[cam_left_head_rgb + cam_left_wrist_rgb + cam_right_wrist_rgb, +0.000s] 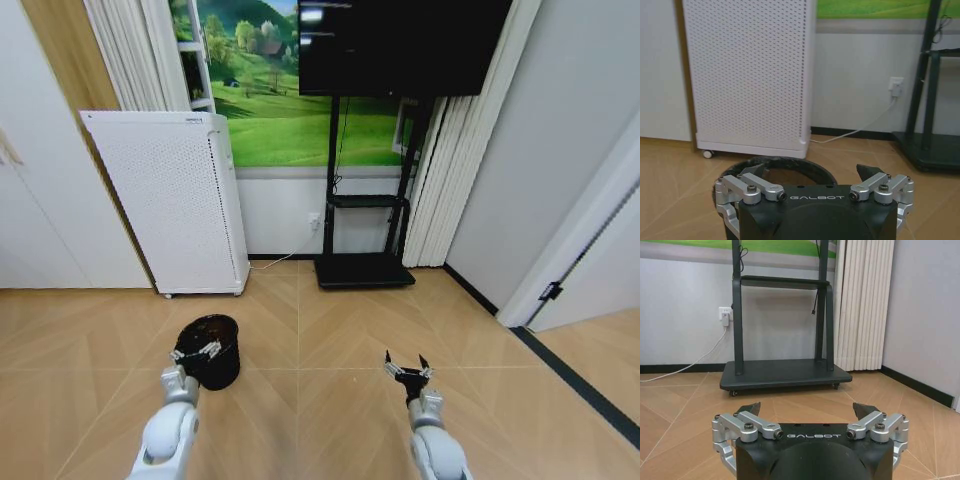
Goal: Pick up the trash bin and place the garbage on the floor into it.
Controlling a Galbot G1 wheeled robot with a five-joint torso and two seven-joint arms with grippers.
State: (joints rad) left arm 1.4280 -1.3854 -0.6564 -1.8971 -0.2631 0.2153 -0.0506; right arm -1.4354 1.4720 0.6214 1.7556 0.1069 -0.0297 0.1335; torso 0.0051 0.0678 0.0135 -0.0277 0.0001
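- closest to us are our 2 arms: the left gripper (196, 351) hangs right at the near rim of the trash bin (213, 349), fingers spread apart, gripping nothing
- left wrist view has the same gripper (810, 175) with the bin's rim (815, 170) just past the fingertips, whether it's touching we can't tell
- our right gripper (407, 364) hovers over bare wooden floor (330, 330), well apart from the bin, also spread wide and empty (807, 410)
- bin is upright on the floor, just in front of the white perforated appliance (180, 200)
- further back, the black TV stand (365, 262) sits against the wall, curtains (445, 180) to its right
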